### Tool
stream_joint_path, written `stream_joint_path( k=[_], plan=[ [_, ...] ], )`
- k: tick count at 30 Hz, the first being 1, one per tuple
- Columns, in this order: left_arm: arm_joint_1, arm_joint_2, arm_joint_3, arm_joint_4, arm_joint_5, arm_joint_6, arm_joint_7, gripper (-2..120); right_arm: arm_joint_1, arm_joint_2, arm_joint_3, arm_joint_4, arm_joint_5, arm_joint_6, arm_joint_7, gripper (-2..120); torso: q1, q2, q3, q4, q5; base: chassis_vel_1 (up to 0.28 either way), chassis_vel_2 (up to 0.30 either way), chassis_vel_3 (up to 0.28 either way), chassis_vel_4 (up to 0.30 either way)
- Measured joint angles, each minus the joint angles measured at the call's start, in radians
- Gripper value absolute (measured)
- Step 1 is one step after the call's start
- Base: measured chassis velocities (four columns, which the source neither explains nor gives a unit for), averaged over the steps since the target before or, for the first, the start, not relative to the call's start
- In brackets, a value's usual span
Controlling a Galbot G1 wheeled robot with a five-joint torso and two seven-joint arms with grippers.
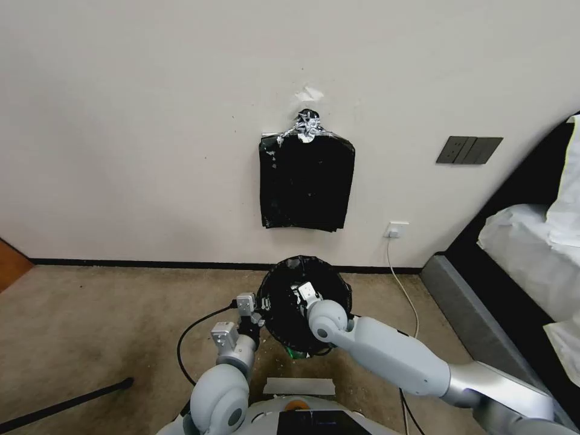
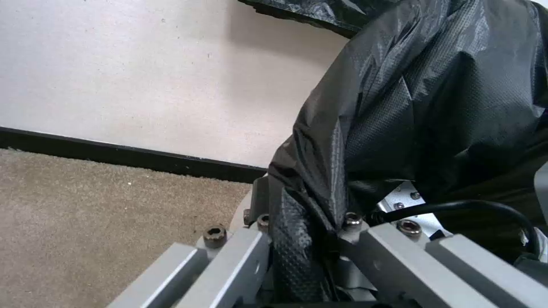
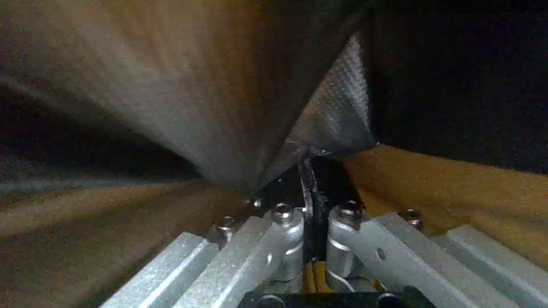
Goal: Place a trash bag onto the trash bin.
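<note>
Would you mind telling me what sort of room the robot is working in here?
Most likely a bedroom: a bed with white bedding stands at the robot's right, the floor is beige carpet, and the plain wall carries a switch panel and a socket.

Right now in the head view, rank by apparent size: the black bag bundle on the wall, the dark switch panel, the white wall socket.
1. Flat black bag bundle
2. Dark grey switch panel
3. White wall socket
All three sit on the same wall, so distance hardly skews this.

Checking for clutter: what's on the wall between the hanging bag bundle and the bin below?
Bare wall and black baseboard, in the head view, between bundle and bagged trash bin.
</note>
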Motion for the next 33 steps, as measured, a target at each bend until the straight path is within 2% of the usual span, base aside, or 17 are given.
stream_joint_path(
  k=[17, 26, 27, 31, 32, 33],
  plan=[
    [0.011, 0.000, 0.008, -0.015, -0.001, -0.001, 0.001, 1, -0.017, 0.001, 0.014, -0.003, -0.001, 0.000, -0.004, 0, 0.000, 0.000, 0.000, 0.0000, 0.0000, 0.000, 0.000, 0.000, 0.000],
    [0.010, 0.001, 0.006, -0.013, -0.001, -0.001, 0.001, 1, -0.017, -0.018, 0.018, 0.035, 0.002, 0.000, -0.002, 0, 0.000, 0.000, 0.000, 0.0000, 0.0000, 0.000, 0.000, 0.000, 0.000],
    [0.006, -0.002, 0.007, -0.001, -0.001, -0.001, 0.002, 1, -0.017, -0.041, 0.027, 0.087, 0.017, 0.000, -0.001, 0, 0.000, 0.000, 0.000, 0.0000, 0.0000, 0.000, 0.000, 0.000, 0.000],
    [-0.003, -0.006, 0.007, 0.018, -0.008, 0.000, -0.004, 1, -0.028, -0.084, 0.057, 0.181, 0.047, 0.000, -0.002, 14, 0.000, 0.000, 0.000, 0.0000, 0.0001, 0.000, 0.000, 0.000, 0.000],
    [-0.003, -0.006, 0.007, 0.018, -0.008, 0.000, -0.004, 1, -0.028, -0.084, 0.057, 0.181, 0.047, 0.000, -0.002, 14, 0.000, 0.000, 0.000, 0.0000, 0.0001, 0.000, 0.000, 0.000, 0.000],
    [-0.006, -0.008, 0.006, 0.026, -0.017, 0.004, -0.011, 1, -0.036, -0.104, 0.071, 0.219, 0.055, 0.000, -0.012, 21, 0.000, 0.000, 0.000, 0.0001, 0.0000, 0.000, 0.000, 0.000, 0.000]
  ],
)
